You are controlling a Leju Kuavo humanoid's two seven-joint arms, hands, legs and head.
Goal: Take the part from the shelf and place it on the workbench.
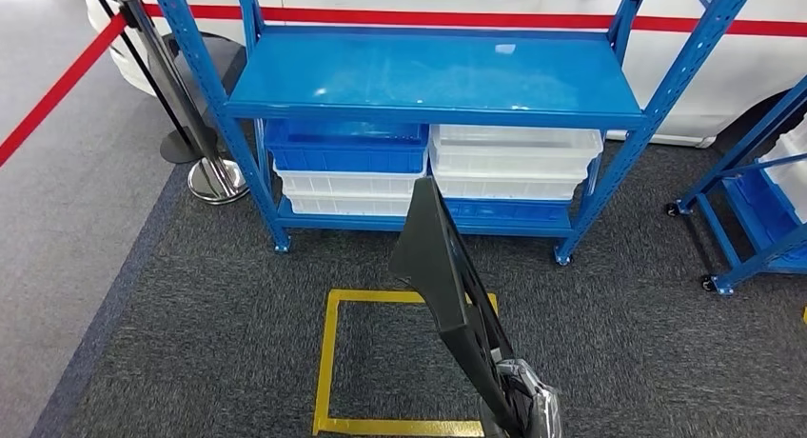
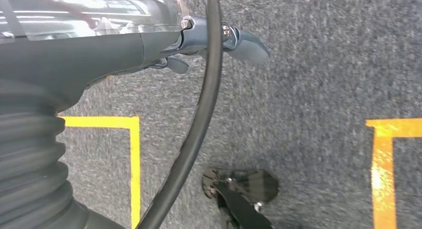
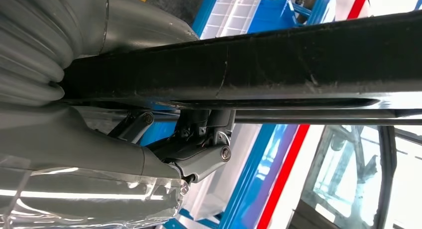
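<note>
Head view. We look down on a blue shelf (image 1: 438, 76) standing on dark carpet (image 1: 219, 324), its top board bare and glossy. Under that board sit a blue bin (image 1: 347, 145) on the left and a white bin (image 1: 514, 152) on the right, with further white and blue bins stacked beneath them. A long black part (image 1: 440, 267) rises from the near right edge and tilts up toward the shelf; its lower end meets the right hand (image 1: 525, 405), which is wrapped in clear film. A yellow floor marking (image 1: 328, 362) frames a square of carpet just in front of the shelf. To the far left stands a stanchion (image 1: 205, 152) carrying a red belt (image 1: 57, 90); a white car stands behind the shelf, and a second blue rack (image 1: 752, 209) stands at the right edge.

Left wrist view. We see the left hand (image 2: 199, 47) hanging over the carpet with its fingers (image 2: 246, 45) open and nothing in them. A black cable (image 2: 199, 119) crosses in front, and yellow lines lie on the floor below.

Right wrist view. We see the right hand close up, its fingers (image 3: 199, 162) closed around the black part, which runs as a dark bar across the frame. Blue shelf posts and a white bin lie beyond it.
</note>
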